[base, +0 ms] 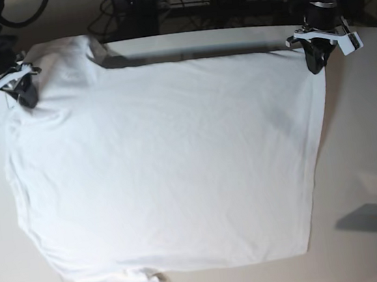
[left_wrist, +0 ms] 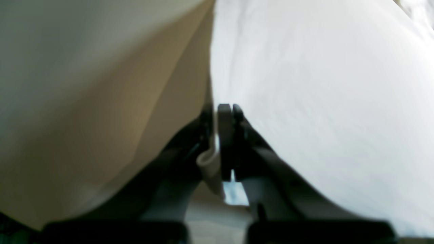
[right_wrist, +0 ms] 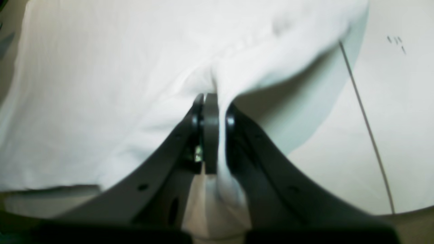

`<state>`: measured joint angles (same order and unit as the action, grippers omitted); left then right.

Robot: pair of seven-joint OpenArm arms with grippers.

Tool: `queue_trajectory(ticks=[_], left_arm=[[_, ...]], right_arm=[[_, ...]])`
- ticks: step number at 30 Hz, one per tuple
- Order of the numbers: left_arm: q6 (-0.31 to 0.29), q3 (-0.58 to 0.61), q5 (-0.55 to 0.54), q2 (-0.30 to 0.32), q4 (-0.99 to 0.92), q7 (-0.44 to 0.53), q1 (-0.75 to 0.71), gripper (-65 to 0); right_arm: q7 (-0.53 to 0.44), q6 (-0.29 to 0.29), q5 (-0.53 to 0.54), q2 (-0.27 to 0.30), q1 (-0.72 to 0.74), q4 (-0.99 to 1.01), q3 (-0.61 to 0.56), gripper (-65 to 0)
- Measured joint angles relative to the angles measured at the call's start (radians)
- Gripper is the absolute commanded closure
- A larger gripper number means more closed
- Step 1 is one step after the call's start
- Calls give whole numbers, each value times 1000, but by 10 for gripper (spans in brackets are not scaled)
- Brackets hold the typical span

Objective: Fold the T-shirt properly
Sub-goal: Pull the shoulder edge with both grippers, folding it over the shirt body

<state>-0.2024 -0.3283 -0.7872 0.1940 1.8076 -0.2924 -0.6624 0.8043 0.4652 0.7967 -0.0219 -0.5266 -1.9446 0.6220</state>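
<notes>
My left gripper and right gripper each pinch 1 far corner of the T-shirt, jaws pressed on cloth.

Both arms are black, each carrying a white bracket above its gripper. The left gripper and right gripper have dark curved fingers with small holes and grey pads.

One T-shirt, two grippers
</notes>
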Motion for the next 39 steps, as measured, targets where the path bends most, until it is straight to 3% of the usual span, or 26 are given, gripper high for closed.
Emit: queue_trajectory(ticks=[6, 10, 16, 19, 23, 30, 39], left_arm=[[0, -12, 0, 0, 0, -3, 6, 0], [3, -12, 0, 0, -1, -3, 11, 0], [7, -31, -1, -21, -3, 0, 56, 0], [11, -56, 0, -40, -6, -16, 71, 0], [10, -82, 0, -45, -13, -105, 128, 0], [11, -145, 3, -114, -32, -213, 230, 0], [11, -151, 0, -116, -61, -298, 339, 0]], right_arm=[[5, 14, -3, 0, 48, 1, -1, 0], [107, 12, -14, 2, 102, 3, 6, 0], [143, 13, -10, 2, 187, 3, 6, 0], [175, -22, -10, 4, 205, 4, 6, 0], [174, -29, -10, 24, 233, 21, 3, 0], [185, -29, -39, 46, 291, 89, -1, 0], [181, -27, -124, 50, 391, 175, -1, 0]])
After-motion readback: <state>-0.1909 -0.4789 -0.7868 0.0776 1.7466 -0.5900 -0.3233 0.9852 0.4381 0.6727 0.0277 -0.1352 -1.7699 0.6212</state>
